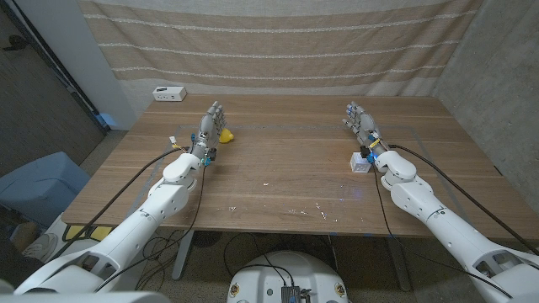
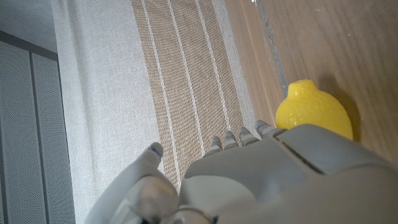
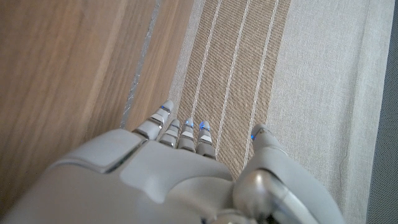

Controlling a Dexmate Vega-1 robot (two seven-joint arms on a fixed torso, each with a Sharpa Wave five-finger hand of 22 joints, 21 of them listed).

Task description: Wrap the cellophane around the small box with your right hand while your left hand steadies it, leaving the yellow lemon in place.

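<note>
Holding my left hand (image 1: 215,120) just beside the lemon (image 1: 226,133), fingers (image 2: 239,138) straight and released, gripping nothing. My right hand (image 1: 357,118) is well apart from the lemon across the worktop (image 1: 286,168), also released, with the small box (image 1: 360,162) by its wrist.

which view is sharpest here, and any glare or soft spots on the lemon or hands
Head view: sharp across the table, evenly lit, faint specks of glare mid-table. Left wrist view: lemon crisp with a soft highlight, left hand slightly soft. Right wrist view: right hand a little blurred.
</note>
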